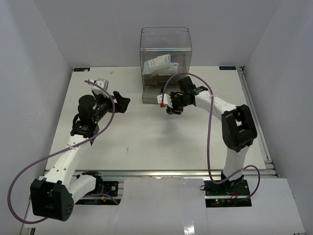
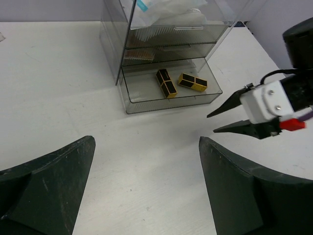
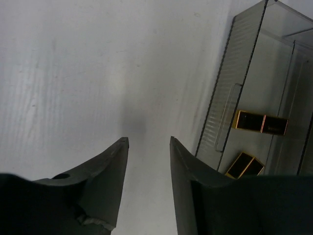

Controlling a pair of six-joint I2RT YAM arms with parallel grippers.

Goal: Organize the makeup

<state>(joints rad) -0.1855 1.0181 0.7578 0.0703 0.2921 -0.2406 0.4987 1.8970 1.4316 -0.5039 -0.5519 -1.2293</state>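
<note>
Lying near right gripper [image 3: 149, 139], makeup [image 3: 260, 122] in drawer [image 3: 220, 112]

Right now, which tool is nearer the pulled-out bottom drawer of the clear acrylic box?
Right. The right tool hangs just off the front of the clear pulled-out drawer; the left tool sits farther left, well apart.

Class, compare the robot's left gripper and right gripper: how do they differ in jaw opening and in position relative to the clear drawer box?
The left gripper has its jaws spread wide; the right gripper shows a narrower gap. The left gripper stands off to the left of the clear drawer box; the right gripper sits close to the front of its pulled-out bottom drawer. Both are empty, gripping nothing.
</note>
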